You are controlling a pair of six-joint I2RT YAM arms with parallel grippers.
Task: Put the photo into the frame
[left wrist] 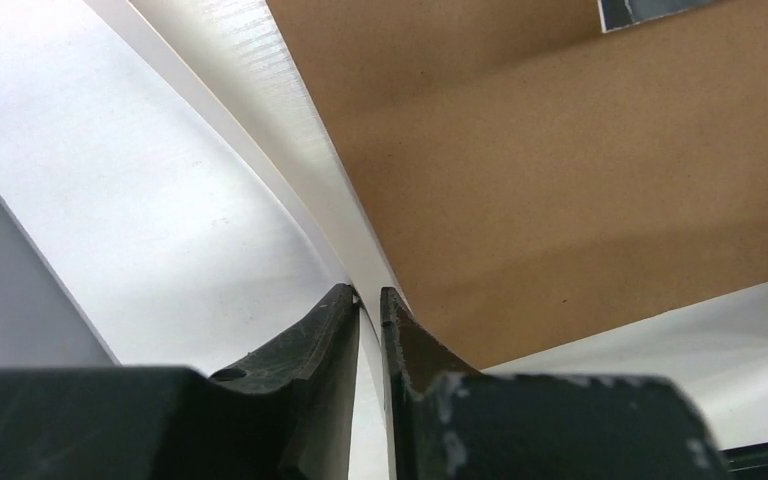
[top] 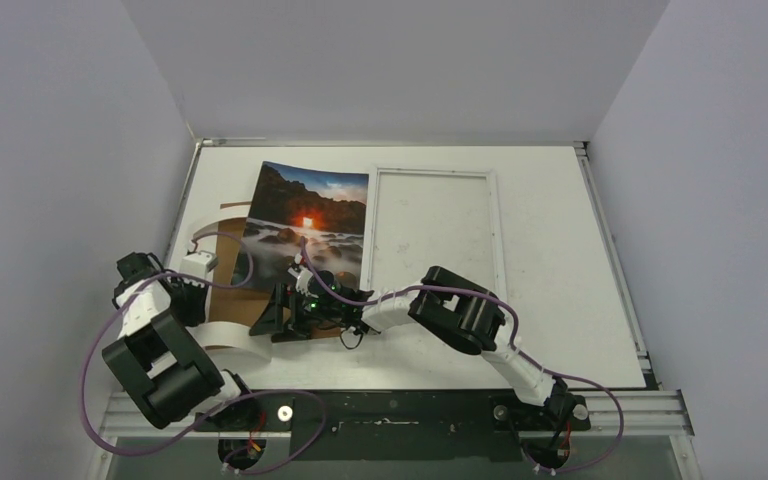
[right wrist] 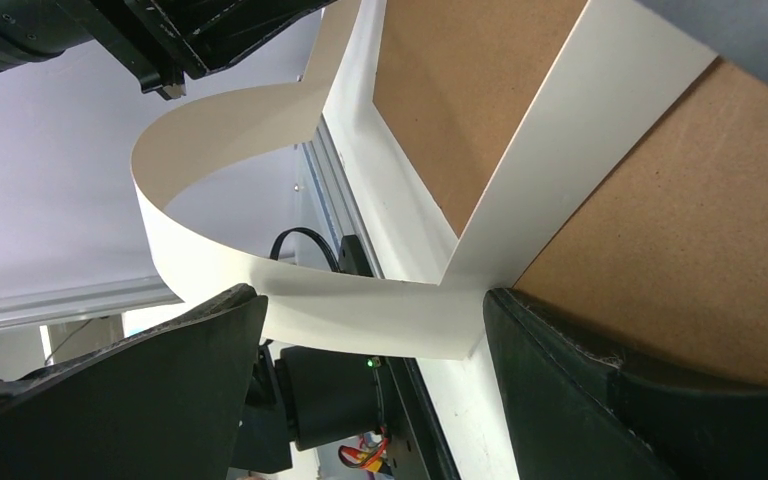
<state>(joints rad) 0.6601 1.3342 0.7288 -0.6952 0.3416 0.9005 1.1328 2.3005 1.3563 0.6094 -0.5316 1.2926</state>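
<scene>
Currently I have the left gripper [left wrist: 368, 300] pinched together on the thin edge of the white mat [left wrist: 260, 80], which curls up off the brown backing board [left wrist: 580, 170]. The right gripper [right wrist: 372, 300] hangs at the mat's corner, jaws wide apart, holding nothing. The photo [top: 305, 215] lies just left of the frame [top: 430, 172] on the surface [top: 560, 260], not yet inside. I judge this is preparation; next the photo needs a clean edge grasp. My right arm hides its near edge.
</scene>
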